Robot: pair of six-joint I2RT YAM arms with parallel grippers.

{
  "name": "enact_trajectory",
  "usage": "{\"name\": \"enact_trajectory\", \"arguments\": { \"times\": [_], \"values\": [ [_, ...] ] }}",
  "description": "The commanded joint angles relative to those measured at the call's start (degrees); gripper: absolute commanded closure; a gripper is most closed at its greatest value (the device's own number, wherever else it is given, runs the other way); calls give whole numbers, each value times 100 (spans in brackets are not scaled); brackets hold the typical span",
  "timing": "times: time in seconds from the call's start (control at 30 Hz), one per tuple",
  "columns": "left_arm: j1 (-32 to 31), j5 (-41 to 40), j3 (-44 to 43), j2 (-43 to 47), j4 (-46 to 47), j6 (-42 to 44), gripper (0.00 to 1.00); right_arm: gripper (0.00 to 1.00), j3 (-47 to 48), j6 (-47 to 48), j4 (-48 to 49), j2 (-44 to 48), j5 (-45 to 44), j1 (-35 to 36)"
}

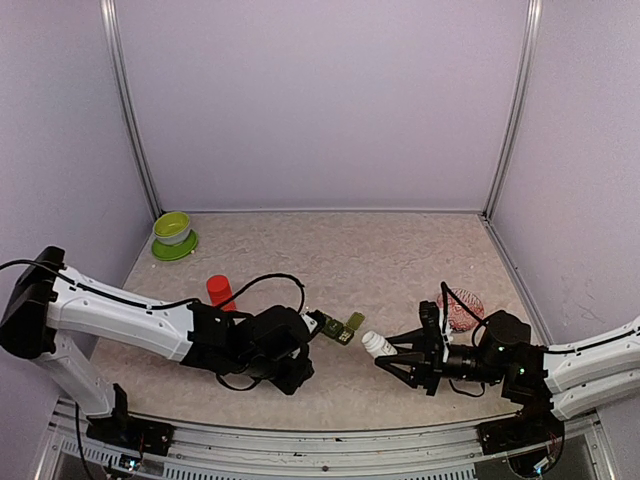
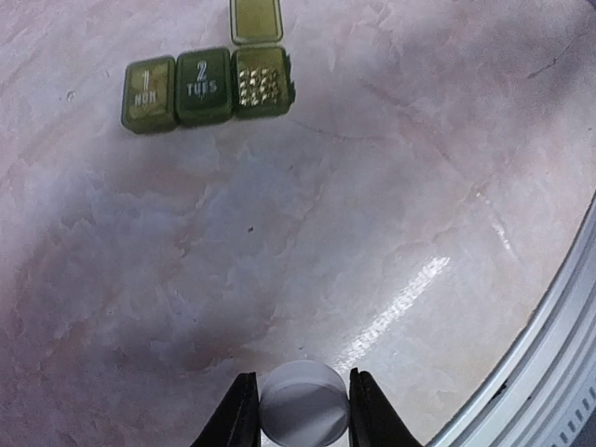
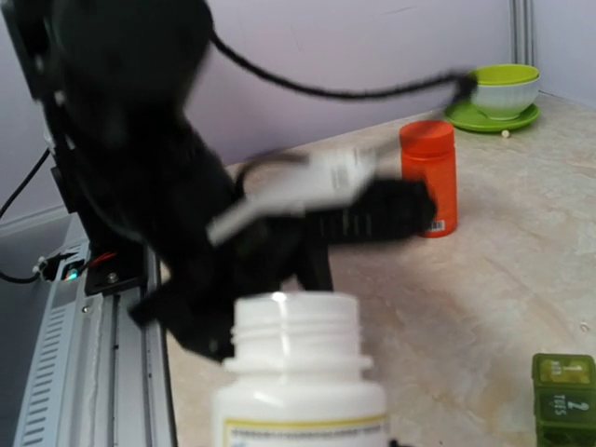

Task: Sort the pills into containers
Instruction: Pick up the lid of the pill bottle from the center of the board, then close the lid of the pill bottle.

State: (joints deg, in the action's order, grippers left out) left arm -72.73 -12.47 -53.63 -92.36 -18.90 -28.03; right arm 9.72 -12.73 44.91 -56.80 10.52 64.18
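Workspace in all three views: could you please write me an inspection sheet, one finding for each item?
Surface: marbled beige table, glossy, small pale bit loose by the green plate.
Job's things: pill organizer, three joined green boxes, two lids shut, third open with pills inside; white bottle uncapped.
Clutter: orange bottle; lime bowl on green plate; pink object, unclear.
Tools: left tool shut on white cap; right tool shut on the white bottle.
Cables: black cable loops over left arm.
Surroundings: lilac walls, metal posts.
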Motion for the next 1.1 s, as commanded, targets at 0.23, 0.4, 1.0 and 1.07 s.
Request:
{"name": "enact_trajectory", "arguments": {
  "times": [0.23,0.4,1.0,1.07],
  "values": [
    [154,549,312,1347,1462,45,70,78,216,168,334,-557,429,-13],
    [240,1091,470,1702,2074,-50,69,78,416,269,439,-847,455,94],
    [279,2521,596,1637,3056,-410,68,78,967,781,32,-987,-25,489],
    [277,2587,586,1618,3058,-405,68,78,958,796,27,-947,-64,499]
  ]
}}
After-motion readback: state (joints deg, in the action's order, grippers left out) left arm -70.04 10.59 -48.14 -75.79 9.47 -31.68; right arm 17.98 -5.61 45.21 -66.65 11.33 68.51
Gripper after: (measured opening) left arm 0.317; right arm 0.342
